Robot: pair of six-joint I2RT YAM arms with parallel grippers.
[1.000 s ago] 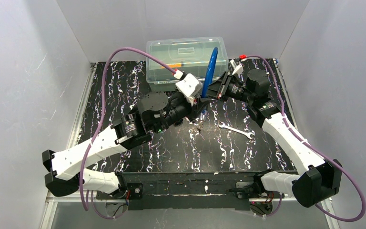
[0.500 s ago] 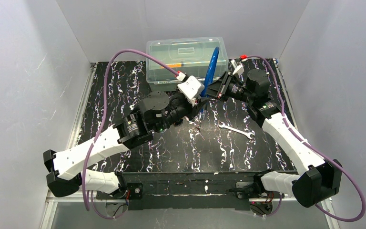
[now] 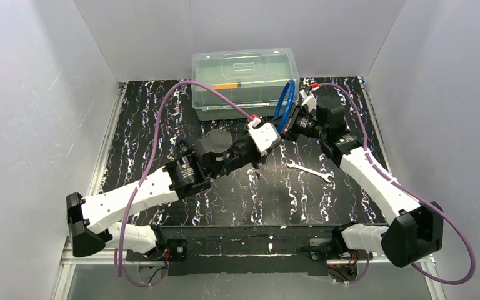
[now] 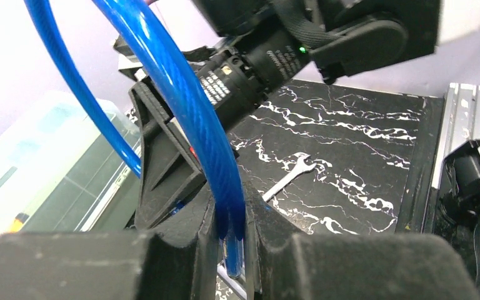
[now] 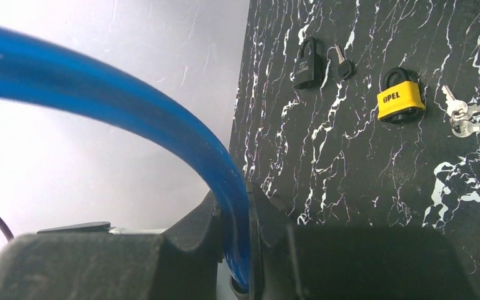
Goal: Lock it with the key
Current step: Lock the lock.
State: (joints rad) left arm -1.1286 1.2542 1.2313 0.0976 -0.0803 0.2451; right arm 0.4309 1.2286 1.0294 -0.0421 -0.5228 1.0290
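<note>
From my right wrist, the yellow padlock reads "PEL" in black after a round mark. Print on the black padlock and the motor label is too small to read.

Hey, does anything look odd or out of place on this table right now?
Yes. The left gripper and right gripper are both shut on the blue cable, which arches in the air between them, while the keys lie unheld near the yellow padlock. A wrench also lies loose on the table, unrelated to locking.
</note>
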